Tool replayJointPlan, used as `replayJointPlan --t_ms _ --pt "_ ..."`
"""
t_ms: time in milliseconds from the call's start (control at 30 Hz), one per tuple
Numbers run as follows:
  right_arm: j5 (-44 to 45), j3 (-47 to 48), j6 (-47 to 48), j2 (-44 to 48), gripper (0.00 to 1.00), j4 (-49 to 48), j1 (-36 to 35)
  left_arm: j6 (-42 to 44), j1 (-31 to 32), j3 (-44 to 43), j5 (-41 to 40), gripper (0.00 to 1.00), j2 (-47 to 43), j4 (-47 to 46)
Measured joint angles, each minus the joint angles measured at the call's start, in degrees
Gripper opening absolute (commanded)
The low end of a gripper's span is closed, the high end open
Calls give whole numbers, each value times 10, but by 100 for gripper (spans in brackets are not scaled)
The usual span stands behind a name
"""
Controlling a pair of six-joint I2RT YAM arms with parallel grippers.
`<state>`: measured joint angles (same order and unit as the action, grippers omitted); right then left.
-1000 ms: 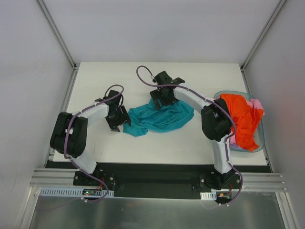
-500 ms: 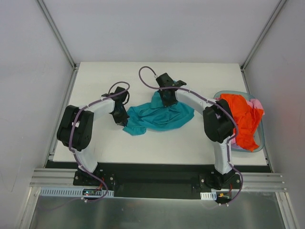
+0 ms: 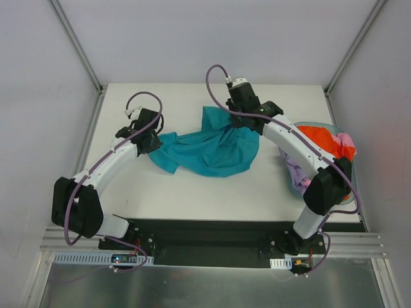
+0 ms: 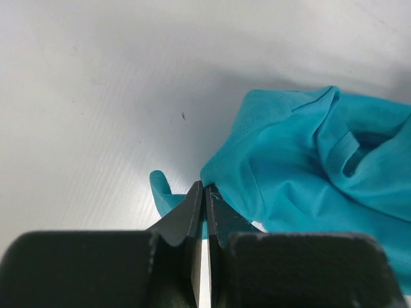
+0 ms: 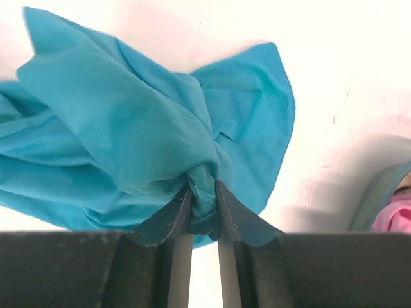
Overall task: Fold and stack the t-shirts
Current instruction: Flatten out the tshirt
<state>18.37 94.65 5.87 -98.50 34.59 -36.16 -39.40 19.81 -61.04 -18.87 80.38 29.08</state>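
- Top external view: the teal t-shirt lies rumpled on the middle of the white table. It is drawn out between the two arms, its left end narrowed to a strip and its far right part raised into a peak.
- The left gripper sits at the shirt's left end. In the left wrist view its fingers are pressed together at the tips on a thin edge of the teal cloth, which shows on both sides of them.
- The right gripper is at the raised far edge of the shirt. In the right wrist view its fingers clamp a bunched fold of teal cloth, and the rest of the shirt hangs and spreads away below.
- At the table's right edge stands the bluish see-through tub, partly hidden by the right arm.
- In the tub lie the orange-red t-shirt on top, the pink t-shirt just beside it at the far right, and the lavender t-shirt at the near left side, all crumpled.
- The tub is apart from the teal t-shirt.
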Motion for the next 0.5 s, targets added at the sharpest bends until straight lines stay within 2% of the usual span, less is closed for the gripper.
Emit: replayJointPlan --t_ms 167,300,500 --pt "-38 -68 -6 18 7 -1 3 1 0 4 -19 0 -37 4" --pt "-54 -123 -17 15 4 9 3 1 0 20 -30 0 -48 16" --pt "-31 -112 -18 34 4 24 3 7 0 7 -68 0 -88 59"
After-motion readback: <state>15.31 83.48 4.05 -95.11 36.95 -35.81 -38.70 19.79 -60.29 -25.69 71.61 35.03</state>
